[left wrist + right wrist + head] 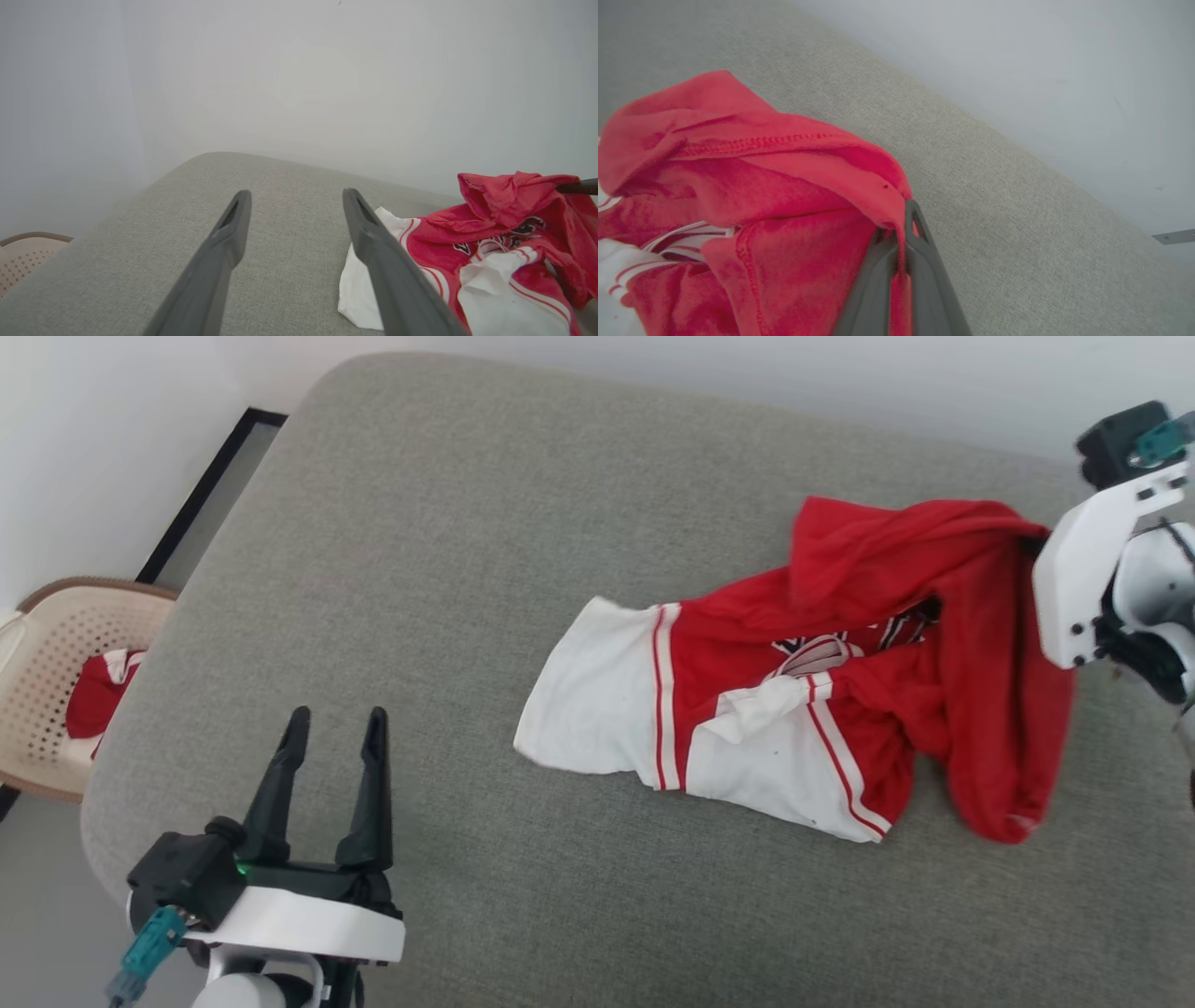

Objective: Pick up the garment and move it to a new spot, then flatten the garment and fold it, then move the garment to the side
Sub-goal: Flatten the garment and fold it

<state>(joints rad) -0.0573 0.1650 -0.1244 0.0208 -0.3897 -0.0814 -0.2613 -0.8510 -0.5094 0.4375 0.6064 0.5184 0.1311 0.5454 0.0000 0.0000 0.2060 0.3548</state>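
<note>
The garment (pixel 794 709), a red shirt with white striped sleeves, lies crumpled right of centre on the grey cushioned surface (pixel 448 551). My right gripper (pixel 1038 543) is at the far right, shut on a red edge of the garment and holding that part raised off the surface. In the right wrist view its fingertips (pixel 911 219) pinch the red fabric (pixel 761 186) between them. My left gripper (pixel 336 719) hovers open at the lower left, well apart from the garment, with nothing between its fingers. The left wrist view shows the left gripper (pixel 296 196) with the garment (pixel 490 233) to its right.
A beige perforated basket (pixel 47 691) stands on the floor to the left of the surface, with a red and white cloth (pixel 98 695) inside. The surface's rounded left edge drops off near it. A pale wall runs behind.
</note>
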